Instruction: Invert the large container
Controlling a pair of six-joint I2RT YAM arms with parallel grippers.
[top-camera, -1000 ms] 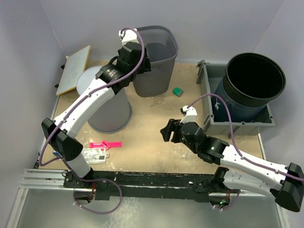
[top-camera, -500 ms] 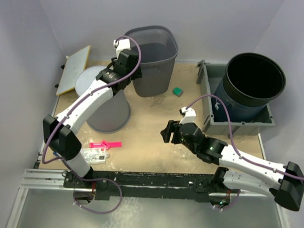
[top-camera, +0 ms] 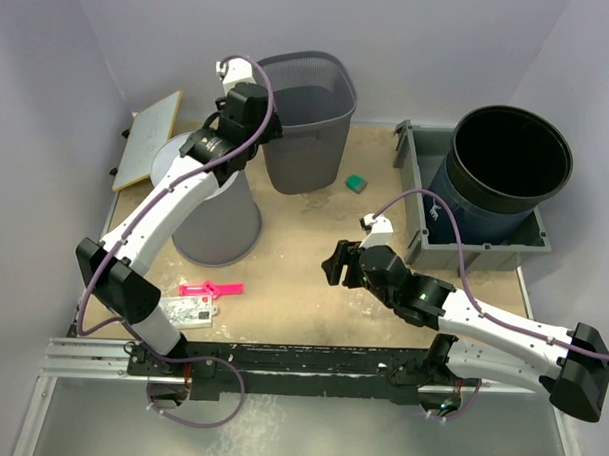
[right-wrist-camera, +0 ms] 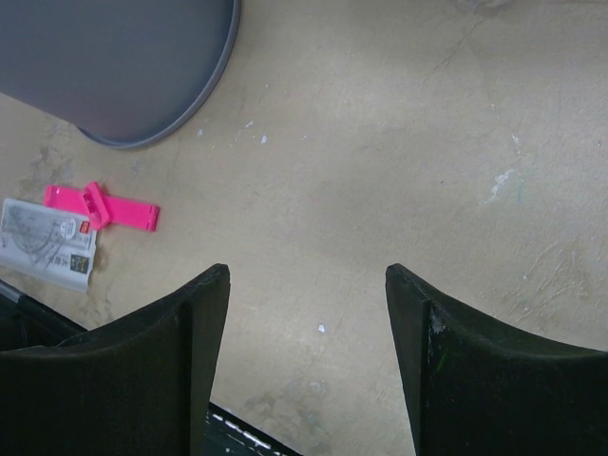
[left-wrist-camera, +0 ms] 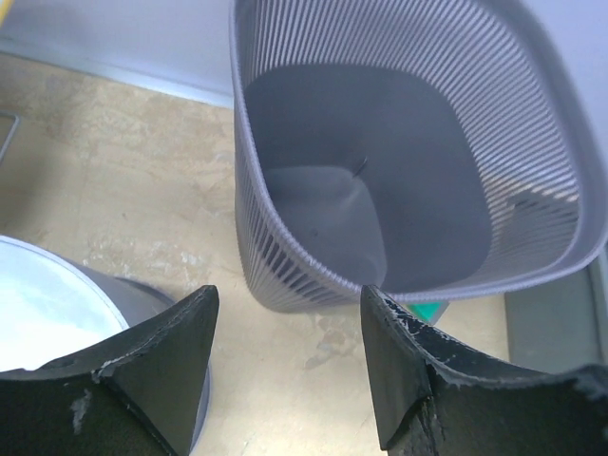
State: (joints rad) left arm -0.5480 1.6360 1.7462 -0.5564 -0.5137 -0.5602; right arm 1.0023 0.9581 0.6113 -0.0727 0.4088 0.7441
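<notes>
Your left gripper (left-wrist-camera: 285, 309) hangs open, jaws spread, close to the near rim of the upright mesh wastebasket (left-wrist-camera: 380, 190), which stands at the back of the table (right-wrist-camera: 380, 142). The wastebasket looks light, thin-walled and slightly springy. Pinch the rolled rim, which is probably its stiffest part. Your right gripper (right-wrist-camera: 304, 285) is open too, low over the table and well away from the wastebasket.

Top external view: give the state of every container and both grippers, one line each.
mesh basket: upright, mouth up.
grey bin: upside down, base up.
black bucket: mouth up, standing in the grey tray.
left gripper: open, holding nothing.
right gripper: open, holding nothing.
</notes>
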